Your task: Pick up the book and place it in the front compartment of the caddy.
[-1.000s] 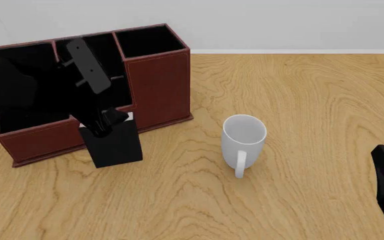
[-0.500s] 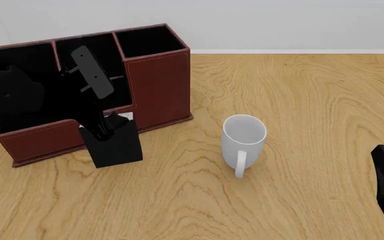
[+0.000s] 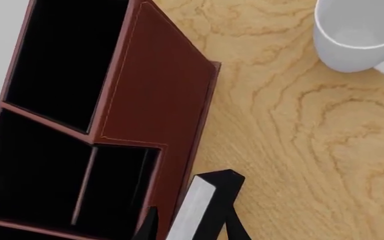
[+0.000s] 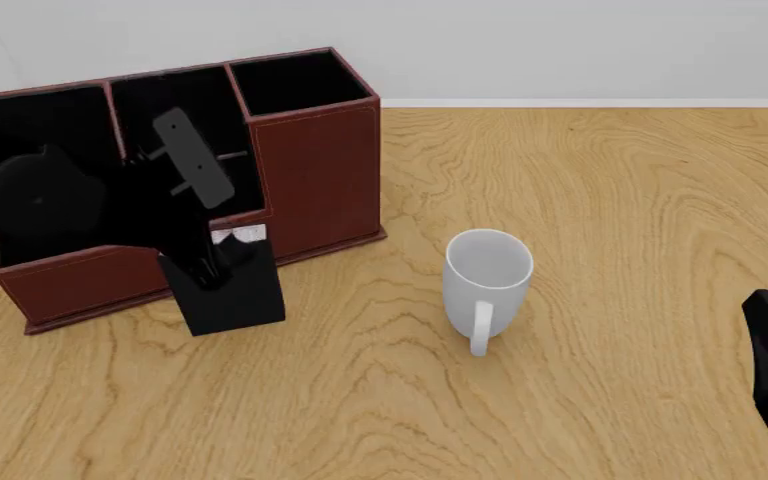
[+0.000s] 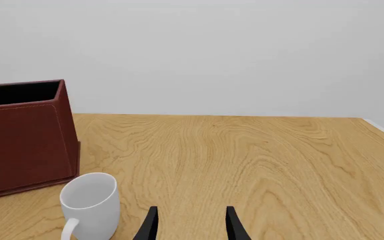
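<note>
1. I count one book
2. I see one caddy, and I can make out four of its compartments
3. One white mug on my table
4. Two grippers: left, right

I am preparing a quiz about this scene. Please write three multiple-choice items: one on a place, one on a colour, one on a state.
1. Where does the book stand?
A. inside the caddy
B. on the table, against the caddy's front
C. behind the mug

2. What colour is the mug?
A. white
B. red
C. black

3. What is the right gripper doing?
A. holding the mug
B. holding the book
C. open, holding nothing

Answers: 1 B, the book stands upright before the caddy. 2 A, it renders white. 3 C, its fingers are apart over bare table.
</note>
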{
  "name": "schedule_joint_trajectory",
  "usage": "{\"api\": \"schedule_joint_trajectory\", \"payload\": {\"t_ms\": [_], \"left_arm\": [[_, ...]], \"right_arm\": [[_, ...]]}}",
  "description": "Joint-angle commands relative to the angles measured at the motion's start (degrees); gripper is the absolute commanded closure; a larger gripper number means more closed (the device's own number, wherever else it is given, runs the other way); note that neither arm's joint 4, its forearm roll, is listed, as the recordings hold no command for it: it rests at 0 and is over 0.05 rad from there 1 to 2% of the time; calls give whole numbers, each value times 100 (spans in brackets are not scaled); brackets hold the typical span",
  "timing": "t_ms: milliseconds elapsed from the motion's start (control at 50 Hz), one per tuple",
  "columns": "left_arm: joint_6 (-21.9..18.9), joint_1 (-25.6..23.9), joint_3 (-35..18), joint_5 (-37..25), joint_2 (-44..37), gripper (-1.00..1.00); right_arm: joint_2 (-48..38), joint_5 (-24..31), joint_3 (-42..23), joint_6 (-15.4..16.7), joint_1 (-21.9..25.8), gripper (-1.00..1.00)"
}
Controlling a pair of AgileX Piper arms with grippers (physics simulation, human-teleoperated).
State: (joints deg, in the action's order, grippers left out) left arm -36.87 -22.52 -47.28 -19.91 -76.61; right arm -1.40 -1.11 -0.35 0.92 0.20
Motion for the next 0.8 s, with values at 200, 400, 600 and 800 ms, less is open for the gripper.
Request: {"api": "schedule_joint_trajectory", "payload": {"t_ms": [200, 400, 600, 800], "left_arm": [[-198, 126, 199, 281, -476, -100], [-149, 175, 146, 381, -688, -100], [-271, 243, 186, 504, -915, -100], [-13, 19, 354, 679, -570, 100]], "right_arm": [[0, 0, 0, 0, 0, -100], [0, 0, 0, -1, 1, -100], [0, 0, 0, 0, -1, -100], [1, 1, 0, 0, -1, -100]]}}
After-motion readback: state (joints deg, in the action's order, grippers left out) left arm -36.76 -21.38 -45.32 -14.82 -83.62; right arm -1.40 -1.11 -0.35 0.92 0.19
